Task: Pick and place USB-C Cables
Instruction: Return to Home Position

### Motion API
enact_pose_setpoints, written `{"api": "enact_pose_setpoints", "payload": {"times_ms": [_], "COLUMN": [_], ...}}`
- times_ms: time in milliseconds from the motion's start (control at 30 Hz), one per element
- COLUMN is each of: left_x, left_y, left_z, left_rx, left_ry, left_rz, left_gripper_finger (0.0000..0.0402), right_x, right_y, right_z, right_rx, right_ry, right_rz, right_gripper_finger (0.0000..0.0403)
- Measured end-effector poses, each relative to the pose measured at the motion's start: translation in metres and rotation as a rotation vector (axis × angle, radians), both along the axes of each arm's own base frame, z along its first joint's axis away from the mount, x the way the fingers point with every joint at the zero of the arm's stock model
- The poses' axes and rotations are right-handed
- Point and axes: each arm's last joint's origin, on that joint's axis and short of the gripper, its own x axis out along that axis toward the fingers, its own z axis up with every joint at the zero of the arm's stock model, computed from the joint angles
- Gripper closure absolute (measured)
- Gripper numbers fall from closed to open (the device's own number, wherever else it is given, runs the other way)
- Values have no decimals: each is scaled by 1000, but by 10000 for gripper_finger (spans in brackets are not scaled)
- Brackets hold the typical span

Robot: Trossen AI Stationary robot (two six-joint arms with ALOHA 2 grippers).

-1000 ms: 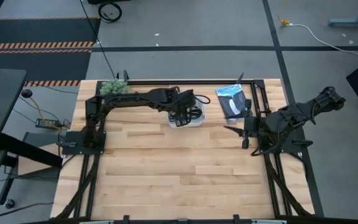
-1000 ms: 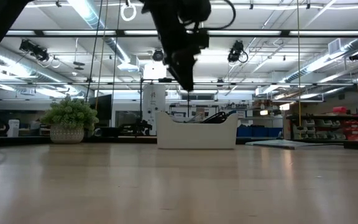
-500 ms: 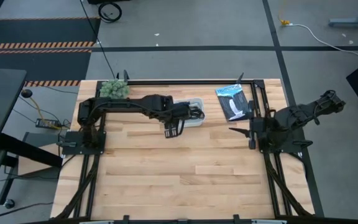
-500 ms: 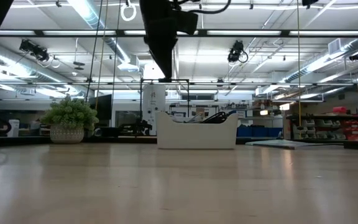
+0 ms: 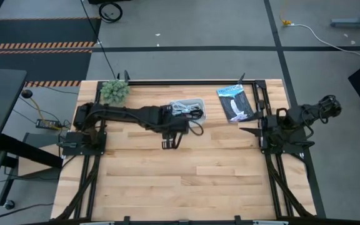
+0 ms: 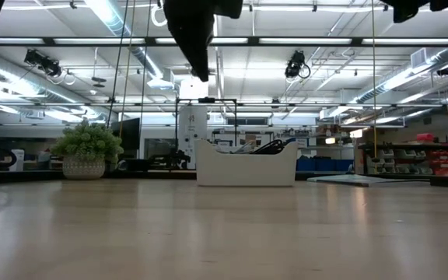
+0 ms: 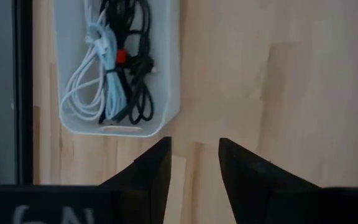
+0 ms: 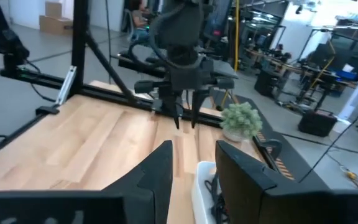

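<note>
The white tray (image 5: 195, 102) stands near the table's far edge. In the left wrist view the USB-C cables lie inside the tray (image 7: 166, 74): a white bundle (image 7: 89, 71), a black bundle with a red tie (image 7: 124, 57) and another black bundle (image 7: 143, 99). In the low view, black cord (image 6: 269, 146) sticks up over the tray's rim. My left gripper (image 5: 170, 143) (image 7: 193, 142) hangs open and empty above bare wood on the tray's near side. My right gripper (image 5: 247, 131) (image 8: 191, 146) waits open near the table's right edge.
A flat black-and-blue packet (image 5: 235, 102) lies to the right of the tray, beside the right arm. A small potted plant (image 5: 114, 89) (image 6: 88, 149) stands at the far left corner. Bare wood (image 5: 186, 175) spreads across the near half of the table.
My left gripper has drawn back from above the tray toward the table's near edge and slightly left, and it now hangs over bare wood. The right arm has pulled back a little toward the right edge. The tray and its cables have stayed put.
</note>
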Motion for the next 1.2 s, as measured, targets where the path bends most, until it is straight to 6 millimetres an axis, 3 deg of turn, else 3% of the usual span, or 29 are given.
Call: {"api": "enact_pose_setpoints", "payload": {"times_ms": [300, 433, 633, 800, 967, 1200], "left_x": [-3, -4, -17, -26, -48, -96], "left_y": [-18, -20, -18, -16, -12, 0], "left_z": [-1, -19, -48, -46, -33, -22], "left_rx": [44, 55, 75, 75, 70, 40], "left_ry": [19, 55, 143, 117, 33, -134], "left_rz": [-45, -66, -73, -69, -55, 42], "left_gripper_finger": [260, 260, 270, 280, 285, 285], "right_x": [-8, -9, -8, -9, -8, -1], "right_y": [-3, -2, -2, 2, 3, 6], "right_z": [-12, -20, -13, -13, -13, -27], "right_rx": [63, 69, 130, 114, 112, 64], "right_ry": [-27, -36, -150, -151, -147, -208], "right_rz": [21, 62, 59, 184, 207, 215], "right_gripper_finger": [276, 276, 276, 276, 276, 276]}}
